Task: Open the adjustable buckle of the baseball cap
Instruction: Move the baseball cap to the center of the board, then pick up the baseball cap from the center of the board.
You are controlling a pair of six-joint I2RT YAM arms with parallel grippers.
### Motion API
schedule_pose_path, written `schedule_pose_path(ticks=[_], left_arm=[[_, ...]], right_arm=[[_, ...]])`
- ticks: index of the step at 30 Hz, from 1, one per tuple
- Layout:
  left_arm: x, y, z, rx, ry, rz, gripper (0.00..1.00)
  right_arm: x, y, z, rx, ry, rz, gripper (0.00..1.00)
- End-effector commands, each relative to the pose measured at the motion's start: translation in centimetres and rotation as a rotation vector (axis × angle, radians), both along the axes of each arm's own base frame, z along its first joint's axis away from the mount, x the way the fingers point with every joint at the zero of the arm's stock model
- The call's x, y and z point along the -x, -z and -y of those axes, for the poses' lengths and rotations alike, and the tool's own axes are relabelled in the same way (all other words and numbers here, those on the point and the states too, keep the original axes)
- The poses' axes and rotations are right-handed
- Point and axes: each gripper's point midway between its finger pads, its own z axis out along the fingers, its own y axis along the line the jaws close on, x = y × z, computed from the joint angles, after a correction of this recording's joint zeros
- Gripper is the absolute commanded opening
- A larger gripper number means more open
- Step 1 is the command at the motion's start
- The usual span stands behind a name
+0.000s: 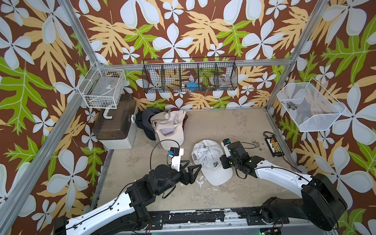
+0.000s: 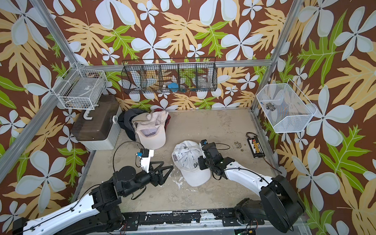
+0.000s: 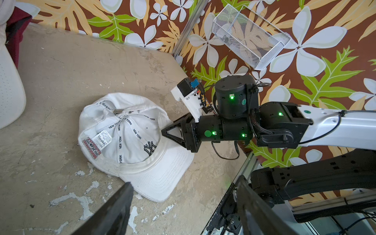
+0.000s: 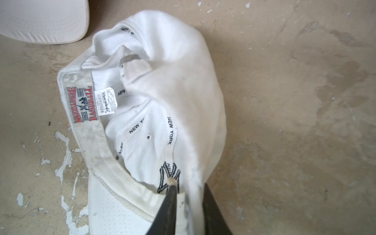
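Tabletop (image 1: 226,125) | baseball cap (image 1: 208,160) inverted | buckle (image 4: 130,58) clear only in wrist views

Walls (image 1: 178,24) on three sides carry brown paper with big white flowers and green and tan leaves; an aluminium frame (image 1: 263,62) runs up the corners and along the back; the worktop (image 1: 226,125) is beige and mottled, with white chipped patches (image 1: 198,183) near the front; a black rail (image 1: 198,216) lines its front edge. A white wire basket (image 1: 101,87) hangs on the left wall, above a box (image 1: 115,123) with a brown lid in the back left corner; a black wire rack (image 1: 189,75) with compartments hangs on the back wall; a white mesh basket (image 1: 308,108) hangs on the right wall. The light is even and soft; shadows are faint.
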Motion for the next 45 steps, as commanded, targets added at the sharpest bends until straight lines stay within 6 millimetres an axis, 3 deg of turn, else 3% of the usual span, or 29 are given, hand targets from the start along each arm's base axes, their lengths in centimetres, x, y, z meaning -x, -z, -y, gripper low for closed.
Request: schedule_pose_path(ticks=[1, 7, 17, 32, 45], left_arm=[[0.0, -0.9, 0.0, 0.017, -0.002, 0.018, 0.81], [0.0, -1.0, 0.1, 0.018, -0.001, 0.020, 0.81], [0.0, -1.2, 0.2, 0.012, -0.001, 0.023, 0.81], [0.0, -1.2, 0.2, -0.007, 0.002, 0.035, 0.81], [-0.1, -1.2, 0.6, -0.016, 0.012, 0.035, 0.81]], right_arm=[[0.0, 0.1, 1.2, 0.058, 0.032, 0.005, 0.39], [-0.5, -0.4, 2.3, 0.129, 0.053, 0.037, 0.49], [-3.1, -4.9, 3.0, 0.252, 0.039, 0.163, 0.50], [-4.2, -2.6, 0.1, 0.279, -0.127, 0.085, 0.51], [-5.7, -1.4, 0.4, 0.371, -0.133, 0.073, 0.51]])
